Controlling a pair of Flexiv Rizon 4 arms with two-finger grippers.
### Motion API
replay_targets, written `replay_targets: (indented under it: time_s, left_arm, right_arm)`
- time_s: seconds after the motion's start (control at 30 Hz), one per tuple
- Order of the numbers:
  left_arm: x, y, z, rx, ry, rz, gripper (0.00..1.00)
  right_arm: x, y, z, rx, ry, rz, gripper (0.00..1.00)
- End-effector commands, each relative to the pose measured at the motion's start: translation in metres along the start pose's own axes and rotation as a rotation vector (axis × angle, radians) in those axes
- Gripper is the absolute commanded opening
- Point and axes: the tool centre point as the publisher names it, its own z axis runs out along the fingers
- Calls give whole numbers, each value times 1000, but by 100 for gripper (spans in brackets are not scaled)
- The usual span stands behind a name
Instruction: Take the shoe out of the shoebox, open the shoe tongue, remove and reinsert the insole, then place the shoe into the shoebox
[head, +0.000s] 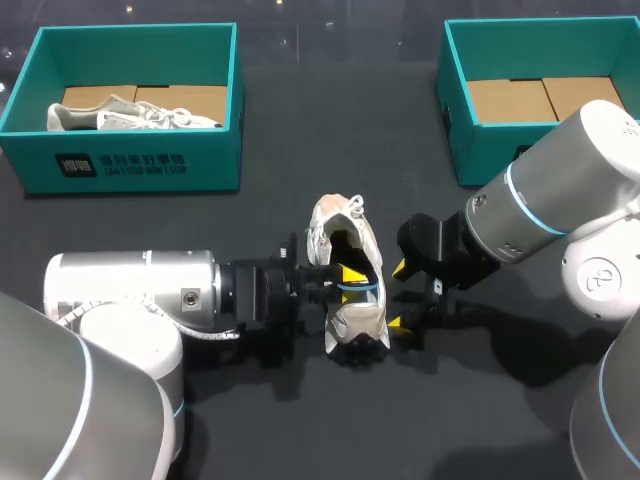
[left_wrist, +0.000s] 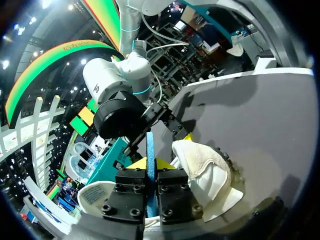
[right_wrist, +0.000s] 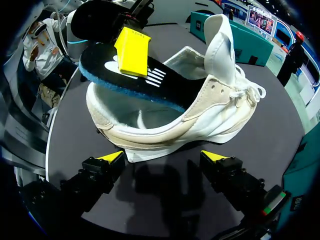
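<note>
A white shoe (head: 322, 240) lies on the dark table between my two arms, its tongue (right_wrist: 221, 37) pulled upright. Its black insole (right_wrist: 150, 80) with a blue edge is tilted: the front end sits inside the shoe (right_wrist: 200, 125) and the heel end is lifted above the collar. My left gripper (head: 350, 282) is shut on that raised end; its own view shows the blue edge (left_wrist: 150, 160) pinched between the fingers. My right gripper (right_wrist: 162, 157) stands open beside the shoe, touching nothing.
A teal shoebox (head: 140, 165) at the back left holds another white shoe (head: 130, 115). A second teal shoebox (head: 460, 110) at the back right shows only its cardboard floor. Bare dark table lies in front of the shoe.
</note>
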Motion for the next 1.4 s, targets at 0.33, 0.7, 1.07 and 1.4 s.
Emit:
replay_targets:
  time_s: [0.33,0.7,1.07,1.4]
  left_arm:
    - [2,32,13,-103,-23,2,0]
    - [-8,2,0,-88,-26,-67,36]
    - [-4,-9,1,-70,3,-50,0]
    - [2,28,13,-162,10,-48,0]
  right_arm:
    - [2,-1,-1,-1,-2,-1,100]
    - [2,-1,-1,-1,-2,-1,100]
    - [2,-1,-1,-1,-2,-1,100]
    - [2,-1,-1,-1,-2,-1,100]
